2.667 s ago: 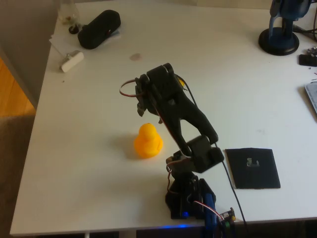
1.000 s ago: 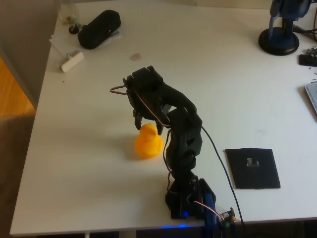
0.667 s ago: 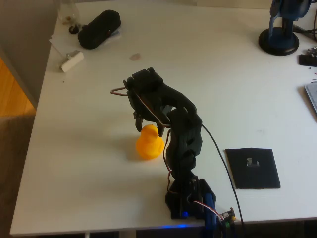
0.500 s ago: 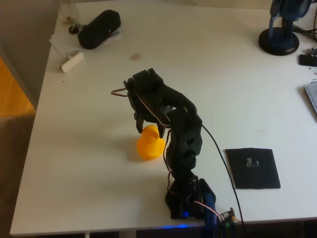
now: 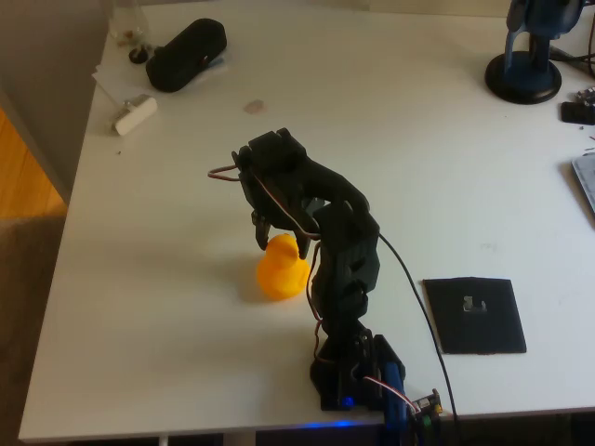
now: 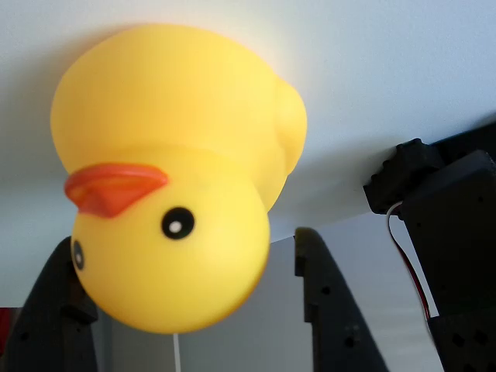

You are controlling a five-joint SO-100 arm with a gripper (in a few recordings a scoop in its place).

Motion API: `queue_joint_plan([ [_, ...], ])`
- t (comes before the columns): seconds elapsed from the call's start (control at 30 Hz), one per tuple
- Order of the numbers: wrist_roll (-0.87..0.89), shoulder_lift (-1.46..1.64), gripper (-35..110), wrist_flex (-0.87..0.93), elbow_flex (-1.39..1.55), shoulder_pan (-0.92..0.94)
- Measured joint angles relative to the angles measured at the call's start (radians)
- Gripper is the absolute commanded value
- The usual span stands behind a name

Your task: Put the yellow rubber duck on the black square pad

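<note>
Straddling the duck's [image 6: 167, 201] head, our gripper [image 6: 182, 263] has dropped from above and now sits spread, not yet clenched. We have nudged the duck slightly; it stays on the table [image 5: 167, 316], well apart from the pad [image 5: 474, 315].

No text, label, brand or number can be read anywhere; the pale mark on the black square pad [image 5: 474, 314], toward four o'clock, forms no legible sign.
</note>
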Motion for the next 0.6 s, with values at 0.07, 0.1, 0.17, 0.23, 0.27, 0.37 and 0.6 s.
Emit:
queue_joint_plan([
  [0.07,-0.005,0.000,29,0.000,0.018,0.000],
  [0.1,-0.002,0.000,29,0.000,0.031,0.000],
  [0.17,-0.003,0.000,29,0.000,0.035,0.000],
  [0.23,-0.003,0.002,29,0.000,0.037,0.000],
  [0.27,-0.002,0.002,29,0.000,0.037,0.000],
  [0.37,0.009,0.002,29,0.000,0.037,-0.032],
  [0.6,0.011,0.002,29,0.000,0.037,-0.140],
])
